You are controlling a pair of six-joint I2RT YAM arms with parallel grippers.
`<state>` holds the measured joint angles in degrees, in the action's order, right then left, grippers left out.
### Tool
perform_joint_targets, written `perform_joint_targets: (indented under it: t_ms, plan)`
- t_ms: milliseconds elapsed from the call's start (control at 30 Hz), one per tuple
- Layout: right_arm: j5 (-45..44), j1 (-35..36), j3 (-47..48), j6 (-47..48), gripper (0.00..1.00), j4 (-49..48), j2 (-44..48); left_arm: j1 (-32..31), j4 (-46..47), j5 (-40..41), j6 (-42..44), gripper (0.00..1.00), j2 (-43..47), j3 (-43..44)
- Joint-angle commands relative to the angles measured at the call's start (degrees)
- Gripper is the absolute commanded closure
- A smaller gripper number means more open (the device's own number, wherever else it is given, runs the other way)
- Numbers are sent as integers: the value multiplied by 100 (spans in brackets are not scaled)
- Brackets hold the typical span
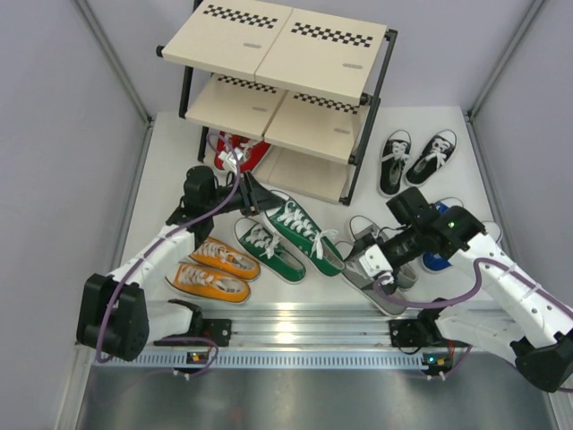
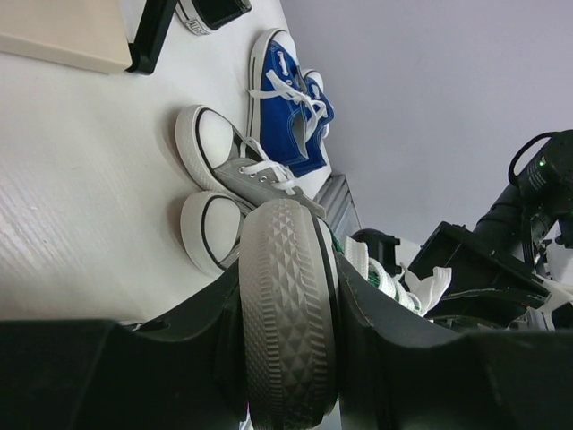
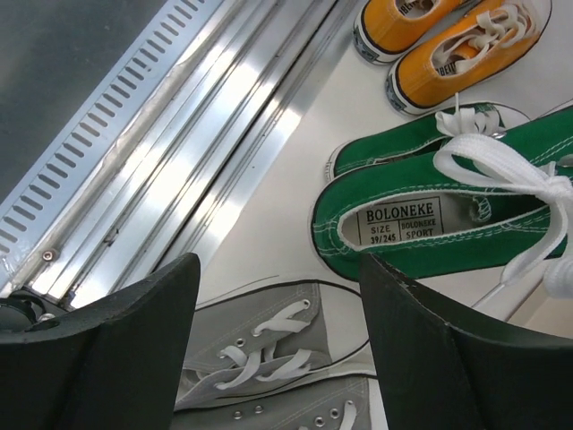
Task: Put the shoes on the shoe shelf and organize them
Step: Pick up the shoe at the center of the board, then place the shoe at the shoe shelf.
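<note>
The shoe shelf (image 1: 277, 54) stands at the back of the table, and its panel corner (image 2: 63, 36) shows in the left wrist view. My left gripper (image 1: 250, 193) (image 2: 288, 296) is shut on one green shoe (image 1: 304, 231), whose patterned sole (image 2: 286, 269) fills the gap between the fingers. The other green shoe (image 1: 269, 250) lies beside it. My right gripper (image 1: 374, 260) (image 3: 277, 331) hangs open just above the grey shoes (image 1: 387, 285) (image 3: 269, 349), holding nothing. Red shoes (image 1: 236, 150) sit on the left of the shelf's bottom tier. Also on the table are orange shoes (image 1: 218, 269) (image 3: 448, 45), black shoes (image 1: 414, 159) and blue shoes (image 1: 439, 258) (image 2: 291, 107).
A metal rail (image 1: 304, 333) (image 3: 152, 152) runs along the near edge between the arm bases. Grey walls close in the table on both sides. The right arm (image 2: 537, 197) covers part of the blue pair. The green pair (image 3: 430, 224) lies just left of the grey pair.
</note>
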<state>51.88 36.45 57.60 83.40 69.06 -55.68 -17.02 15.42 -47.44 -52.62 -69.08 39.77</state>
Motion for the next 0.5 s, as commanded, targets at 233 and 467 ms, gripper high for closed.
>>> perform_joint_targets:
  t_ms: [233,467]
  plan:
    - [-37,381,462,89,31,-270,-224,5,532,-432,-451,100,-79,347]
    - [85,390,936,141,31,-42,-329,5,532,-503,-451,100,-106,303]
